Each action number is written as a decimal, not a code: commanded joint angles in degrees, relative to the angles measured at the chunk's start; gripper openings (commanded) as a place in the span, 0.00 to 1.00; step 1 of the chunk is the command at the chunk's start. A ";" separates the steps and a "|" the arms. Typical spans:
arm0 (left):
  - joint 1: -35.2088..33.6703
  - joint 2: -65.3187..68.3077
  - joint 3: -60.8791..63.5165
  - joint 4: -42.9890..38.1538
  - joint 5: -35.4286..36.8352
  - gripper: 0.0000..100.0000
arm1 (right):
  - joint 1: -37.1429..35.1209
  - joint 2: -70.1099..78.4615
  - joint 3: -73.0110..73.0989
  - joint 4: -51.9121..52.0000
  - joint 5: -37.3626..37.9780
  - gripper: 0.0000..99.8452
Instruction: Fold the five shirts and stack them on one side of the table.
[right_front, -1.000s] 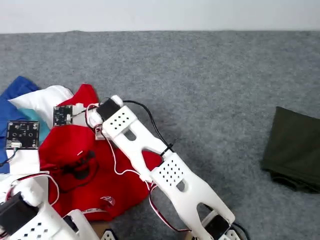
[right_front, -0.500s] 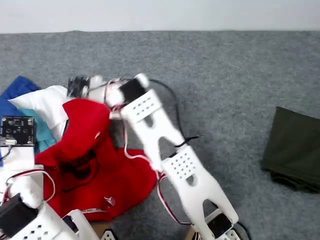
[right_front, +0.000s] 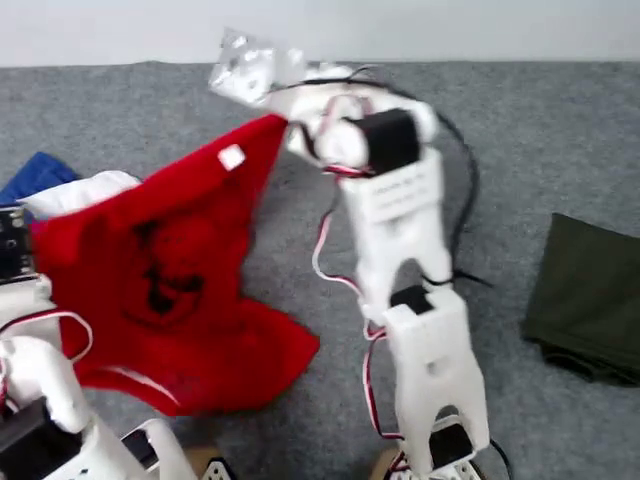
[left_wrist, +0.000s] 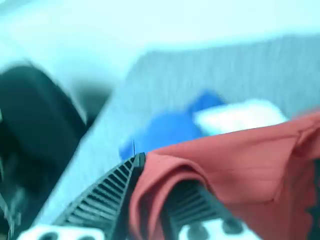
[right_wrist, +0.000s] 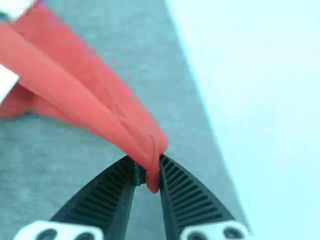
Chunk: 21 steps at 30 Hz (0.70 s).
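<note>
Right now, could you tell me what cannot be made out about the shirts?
High view: the lifted red shirt hides much of the blue shirt and white shirt.
High view: the right edge cuts off the dark green shirt.
Left wrist view: blur smears the blue shirt's outline.

From above, you get just slivers of the blue shirt (right_front: 35, 175) and the white shirt (right_front: 82, 192); the red shirt (right_front: 200, 200) covers the rest of both. The dark green shirt (right_front: 590, 300) runs off the picture's edge. So does the left arm (right_front: 45, 420), which hides part of the red hem. You cannot make out the dark print (right_front: 160, 275) on the red cloth.

In the left wrist view, red cloth drapes over one fingertip of the left gripper (left_wrist: 160, 175). A dark shape (left_wrist: 35, 125) beside the table is unreadable. In the right wrist view, the edge cuts the white tag (right_wrist: 6, 82).
</note>
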 joint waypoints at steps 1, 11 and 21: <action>6.15 -0.26 -3.65 -8.26 -1.23 0.01 | 4.53 -9.63 -2.55 2.24 0.35 0.01; 13.01 13.10 -18.15 -16.79 -5.01 0.00 | 12.70 -23.96 -2.46 2.33 0.44 0.01; 24.79 31.56 -47.08 3.25 -4.92 0.00 | 21.58 -29.41 -2.37 2.42 0.35 0.01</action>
